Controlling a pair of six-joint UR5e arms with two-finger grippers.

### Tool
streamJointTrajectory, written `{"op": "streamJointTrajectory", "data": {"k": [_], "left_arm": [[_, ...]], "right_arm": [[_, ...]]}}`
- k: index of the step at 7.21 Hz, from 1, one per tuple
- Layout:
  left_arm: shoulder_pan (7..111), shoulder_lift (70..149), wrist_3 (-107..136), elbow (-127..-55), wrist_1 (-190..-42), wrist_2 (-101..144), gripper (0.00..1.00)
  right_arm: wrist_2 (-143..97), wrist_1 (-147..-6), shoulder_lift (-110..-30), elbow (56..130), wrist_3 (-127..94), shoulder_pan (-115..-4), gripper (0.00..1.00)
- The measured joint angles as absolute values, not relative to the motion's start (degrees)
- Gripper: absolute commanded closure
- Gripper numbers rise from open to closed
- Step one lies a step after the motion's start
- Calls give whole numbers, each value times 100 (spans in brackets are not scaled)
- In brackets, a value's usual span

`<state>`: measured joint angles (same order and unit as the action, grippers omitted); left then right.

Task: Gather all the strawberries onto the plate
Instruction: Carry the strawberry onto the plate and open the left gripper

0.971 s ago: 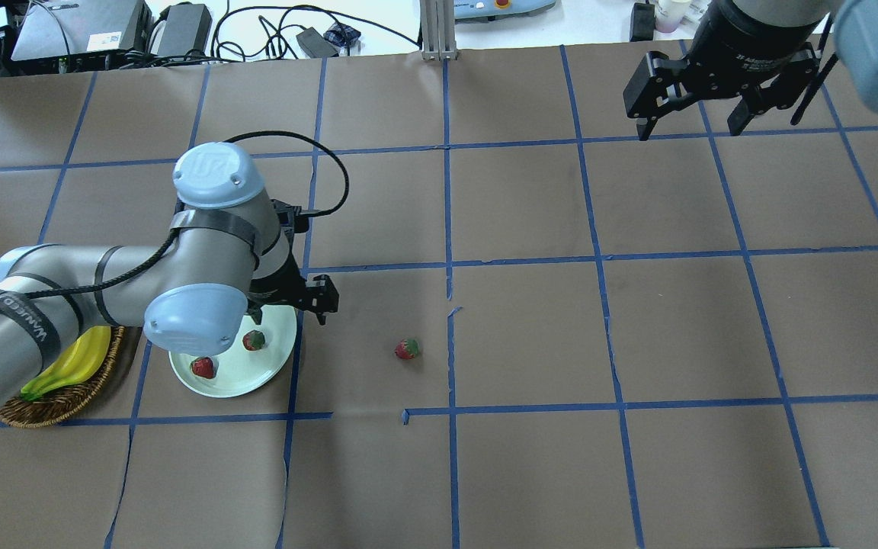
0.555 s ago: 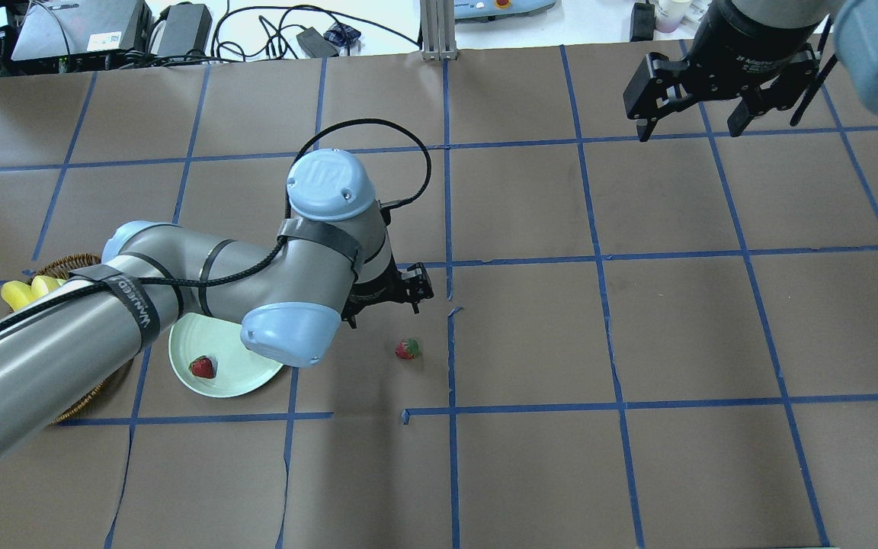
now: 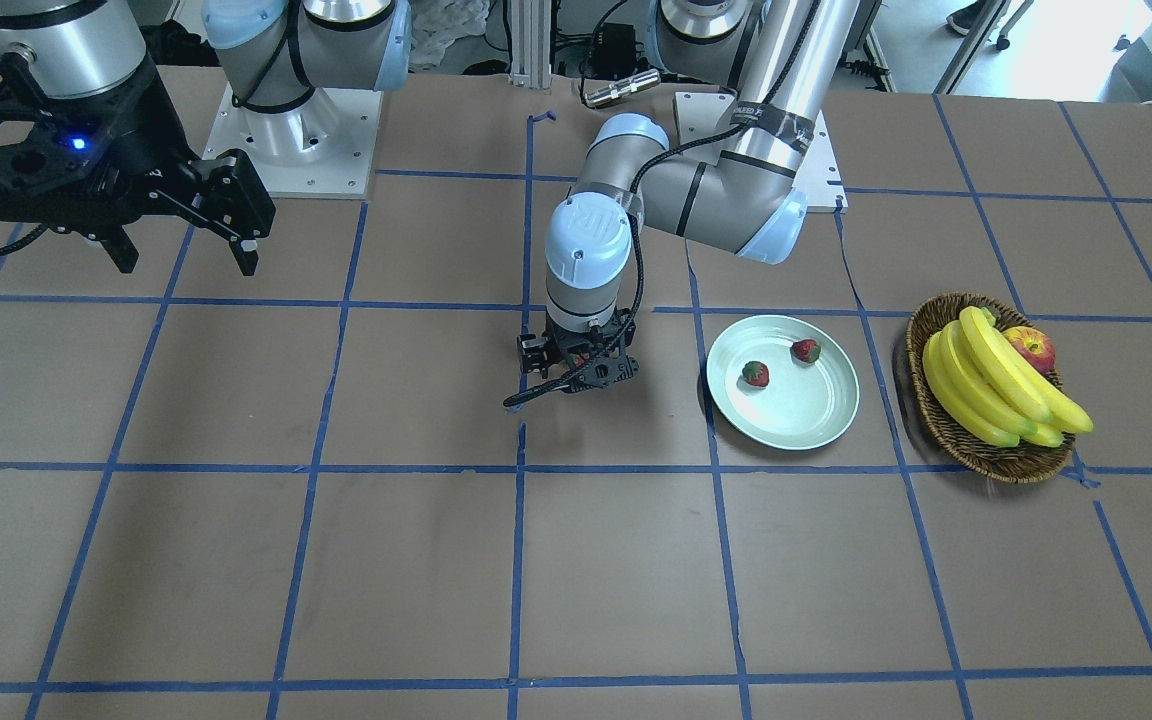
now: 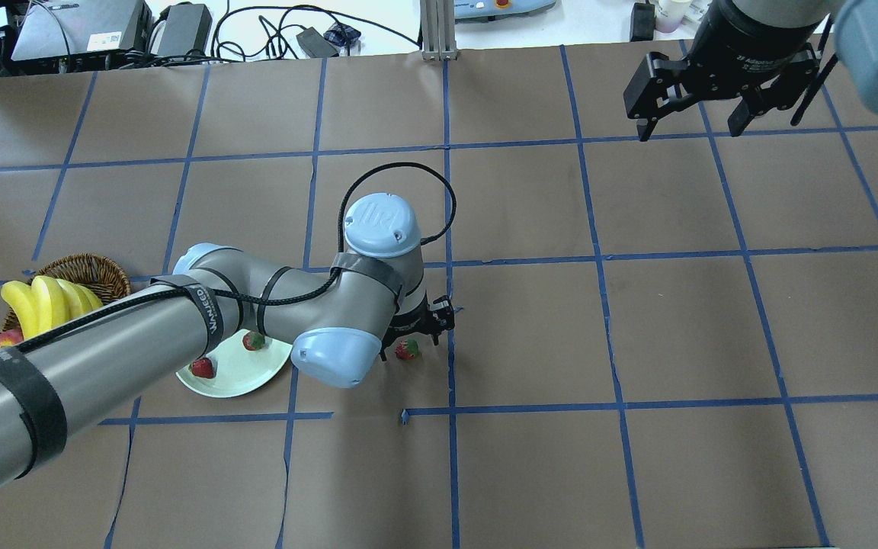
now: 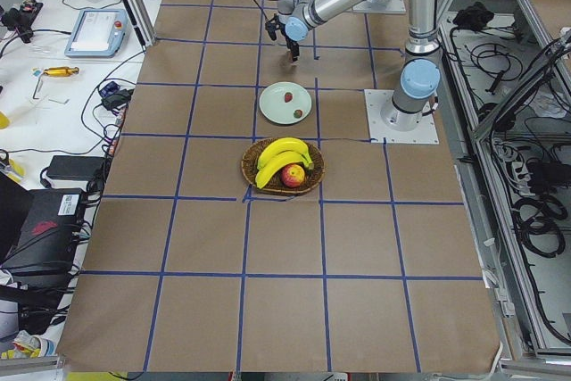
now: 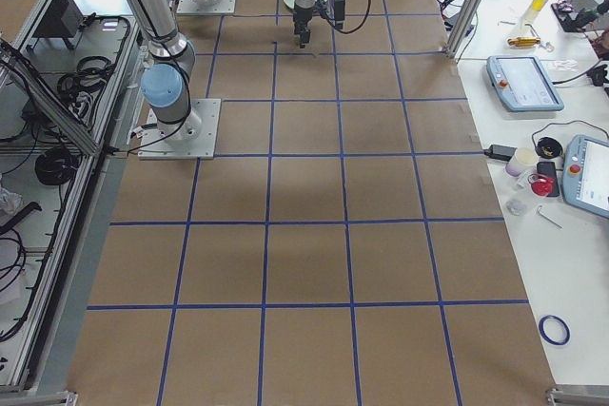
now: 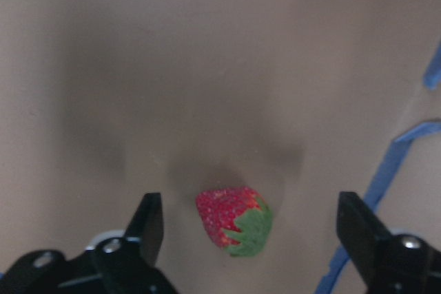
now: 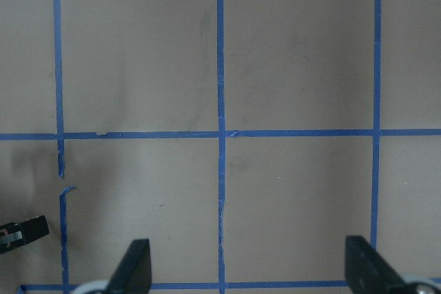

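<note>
Two strawberries sit apart from each other on the pale green plate (image 3: 788, 441), one strawberry (image 3: 755, 374) near its middle and the other strawberry (image 3: 806, 350) closer to the rim on the robot's side. From where I stand the third strawberry (image 7: 234, 219) is off the plate, lying on the brown bench (image 3: 336, 560) near the plate, on the side away from the wicker basket (image 3: 998, 466). The left end effector (image 3: 576, 370) hangs right over that loose berry with its jaws spread wide. In the wrist view one finger (image 7: 147, 219) stands on each side of the fruit, with bare bench showing between berry and fingers, so nothing is gripped. A blue tape line (image 7: 383, 170) runs just past the berry on the side away from the plate. The basket stands just beside the plate, not touching it, and holds a bunch of bananas (image 3: 996, 385) with a red-yellow apple (image 3: 1032, 347) tucked behind them. The right end effector (image 4: 690, 128) is well apart from the plate, far across the bench beyond the loose berry and raised above the surface, its jaws wide open and empty, only taped squares showing beneath it
</note>
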<state>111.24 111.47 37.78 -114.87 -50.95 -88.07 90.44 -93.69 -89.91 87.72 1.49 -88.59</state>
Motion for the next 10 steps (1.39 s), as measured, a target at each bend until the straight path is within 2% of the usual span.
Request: {"op": "streamJointTrajectory", "data": {"k": [1, 2, 6, 10], "left_arm": [[11130, 11153, 3764, -11505, -5086, -8799, 91], [11136, 11129, 3726, -11506, -5086, -8793, 100], [10955, 10849, 3126, -11375, -5153, -9104, 100], [9202, 10213, 891, -11724, -5534, -9642, 99]], "right_arm": [[9044, -9369, -8990, 8772, 149, -8859, 0], [9044, -9369, -8986, 8769, 149, -8859, 0], [9044, -9369, -8984, 8766, 149, -8859, 0], [9044, -9369, -8983, 8774, 142, -8861, 0]]}}
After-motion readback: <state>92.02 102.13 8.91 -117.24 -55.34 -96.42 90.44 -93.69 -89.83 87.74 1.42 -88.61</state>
